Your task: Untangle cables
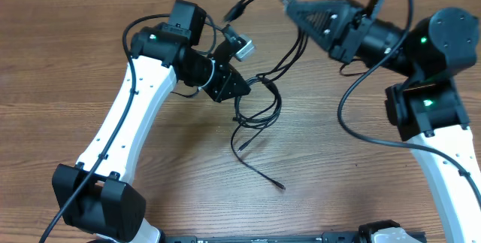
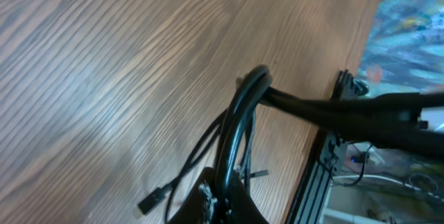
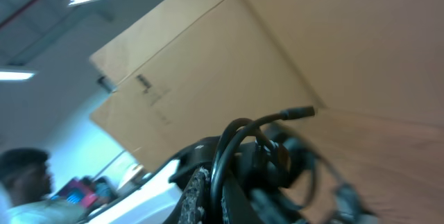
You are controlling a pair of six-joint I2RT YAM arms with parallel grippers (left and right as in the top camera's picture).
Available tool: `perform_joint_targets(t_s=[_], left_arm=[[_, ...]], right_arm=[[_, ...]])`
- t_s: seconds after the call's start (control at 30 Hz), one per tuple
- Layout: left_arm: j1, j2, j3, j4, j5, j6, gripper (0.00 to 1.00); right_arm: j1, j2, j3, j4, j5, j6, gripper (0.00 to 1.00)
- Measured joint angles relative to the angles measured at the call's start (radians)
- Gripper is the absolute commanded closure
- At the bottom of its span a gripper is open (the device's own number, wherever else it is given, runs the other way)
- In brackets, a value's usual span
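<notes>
Two grippers, we are seeing, are clamping shut on the cables [image 1: 255, 120], left gripper [image 1: 244, 86] and right gripper [image 1: 288, 2], while strands too tangled for counting are trailing across the middle of the table [image 1: 75, 62].

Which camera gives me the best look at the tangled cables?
Overhead: it shows the whole tangle of cables, loose ends included. The left wrist view catches only a few strands and one plug; the right wrist view shows bent strands and one plug end.

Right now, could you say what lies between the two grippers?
Thin black cables lie between the left gripper and right gripper, in the overhead view.
</notes>
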Motion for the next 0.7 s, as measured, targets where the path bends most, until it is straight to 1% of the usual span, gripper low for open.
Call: perform_joint_targets(t_s=[0.3, 0.5, 0.7], left_arm=[[0.109, 0.000, 0.000, -0.047, 0.001, 0.000, 0.95], [0.194, 0.000, -0.001, -0.079, 0.049, 0.000, 0.95], [0.294, -0.014, -0.001, -0.136, 0.097, 0.008, 0.96]], right_arm=[[-0.183, 0.000, 0.000, -0.094, -0.043, -0.070, 0.96], [-0.342, 0.000, -0.001, -0.287, -0.052, -0.168, 0.96], [-0.468, 0.000, -0.001, -0.392, -0.060, -0.274, 0.96]])
